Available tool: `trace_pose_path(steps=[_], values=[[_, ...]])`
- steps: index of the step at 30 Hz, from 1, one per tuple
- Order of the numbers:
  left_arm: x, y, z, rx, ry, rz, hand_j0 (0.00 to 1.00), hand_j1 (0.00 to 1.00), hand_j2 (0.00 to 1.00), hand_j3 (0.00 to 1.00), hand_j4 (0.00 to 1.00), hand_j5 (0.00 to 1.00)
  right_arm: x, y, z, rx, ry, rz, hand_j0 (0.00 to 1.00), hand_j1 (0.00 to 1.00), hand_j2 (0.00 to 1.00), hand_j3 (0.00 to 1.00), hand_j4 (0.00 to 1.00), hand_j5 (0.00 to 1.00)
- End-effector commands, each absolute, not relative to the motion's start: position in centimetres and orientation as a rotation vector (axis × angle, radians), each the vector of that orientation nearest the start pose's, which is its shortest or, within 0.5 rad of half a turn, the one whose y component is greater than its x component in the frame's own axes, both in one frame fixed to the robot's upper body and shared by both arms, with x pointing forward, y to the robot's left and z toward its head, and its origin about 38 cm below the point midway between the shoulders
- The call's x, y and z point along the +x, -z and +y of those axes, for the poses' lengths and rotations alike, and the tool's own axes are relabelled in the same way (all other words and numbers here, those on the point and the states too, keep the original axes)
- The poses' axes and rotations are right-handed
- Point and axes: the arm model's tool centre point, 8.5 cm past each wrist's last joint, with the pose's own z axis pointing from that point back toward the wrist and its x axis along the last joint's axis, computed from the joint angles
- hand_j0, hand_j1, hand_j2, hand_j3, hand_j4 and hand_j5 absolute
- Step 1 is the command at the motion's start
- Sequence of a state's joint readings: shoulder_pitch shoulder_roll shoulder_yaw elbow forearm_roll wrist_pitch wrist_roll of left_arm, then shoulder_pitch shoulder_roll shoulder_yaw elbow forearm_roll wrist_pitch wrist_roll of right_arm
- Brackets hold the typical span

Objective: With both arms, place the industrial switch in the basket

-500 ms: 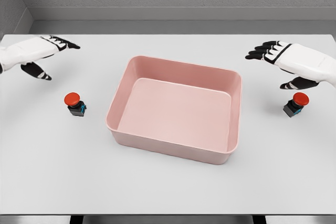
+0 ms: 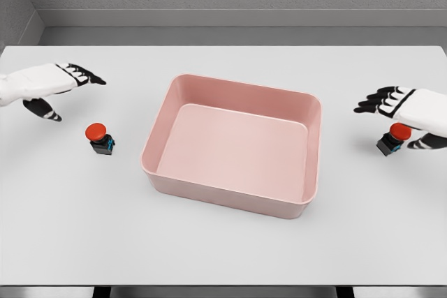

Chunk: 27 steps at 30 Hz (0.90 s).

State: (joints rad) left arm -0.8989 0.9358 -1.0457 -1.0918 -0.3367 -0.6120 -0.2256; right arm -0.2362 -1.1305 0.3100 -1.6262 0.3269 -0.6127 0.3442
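Perhaps right hand (image 2: 412, 111) over switch (image 2: 391, 138).

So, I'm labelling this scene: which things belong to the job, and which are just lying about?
Job:
left red-capped industrial switch
right red-capped industrial switch
pink plastic basket
left hand, open
right hand, open

Lying about:
nothing; only the white table

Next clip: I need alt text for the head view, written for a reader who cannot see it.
A pink basket sits mid-table, with a red-capped industrial switch on each side: left switch, right switch. The right hand hovers open directly over the right switch, while the left hand, also open, is up and left of the left switch. The basket holds nothing.
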Motion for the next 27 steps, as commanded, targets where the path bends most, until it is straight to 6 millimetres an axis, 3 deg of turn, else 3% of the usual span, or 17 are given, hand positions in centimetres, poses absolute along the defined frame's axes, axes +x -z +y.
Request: trace_pose_path(steps=[1, 4, 5, 8, 12, 22, 27], values=[[45.8, -19.9, 39.4, 0.529, 1.988, -1.237, 1.00, 1.00, 1.00, 1.00, 1.00, 1.00, 36.1, -24.2, -39.7, -0.541, -1.990, -1.394, 1.00, 1.00, 1.00, 1.00, 1.00, 1.00], [45.0, -20.9, 39.3, 0.532, 2.019, -1.248, 1.00, 1.00, 1.00, 1.00, 1.00, 1.00, 36.1, -23.4, -39.8, -0.526, -1.984, -1.379, 1.00, 1.00, 1.00, 1.00, 1.00, 1.00], [44.6, -20.1, 38.5, 0.497, 2.050, -1.239, 1.00, 1.00, 1.00, 1.00, 1.00, 1.00, 36.1, -23.6, -39.9, -0.536, -1.988, -1.374, 1.00, 1.00, 1.00, 1.00, 1.00, 1.00], [44.3, -20.2, 37.1, 0.472, 2.080, -1.269, 1.00, 1.00, 1.00, 1.00, 1.00, 1.00, 36.1, -23.5, -39.9, -0.534, -1.987, -1.375, 1.00, 1.00, 1.00, 1.00, 1.00, 1.00], [43.2, -19.7, 36.8, 0.438, 2.118, -1.252, 1.00, 1.00, 1.00, 1.00, 1.00, 1.00, 36.4, -22.4, -41.4, -0.564, -1.972, -1.310, 1.00, 1.00, 1.00, 1.00, 1.00, 1.00], [42.3, -19.8, 36.2, 0.416, 2.151, -1.257, 1.00, 1.00, 1.00, 1.00, 1.00, 1.00, 37.5, -18.3, -42.0, -0.588, -1.948, -1.232, 1.00, 1.00, 1.00, 1.00, 1.00, 1.00], [42.2, -19.5, 35.3, 0.392, 2.165, -1.270, 1.00, 1.00, 1.00, 1.00, 1.00, 1.00, 37.7, -18.7, -42.0, -0.599, -1.947, -1.238, 1.00, 1.00, 1.00, 1.00, 1.00, 1.00]])
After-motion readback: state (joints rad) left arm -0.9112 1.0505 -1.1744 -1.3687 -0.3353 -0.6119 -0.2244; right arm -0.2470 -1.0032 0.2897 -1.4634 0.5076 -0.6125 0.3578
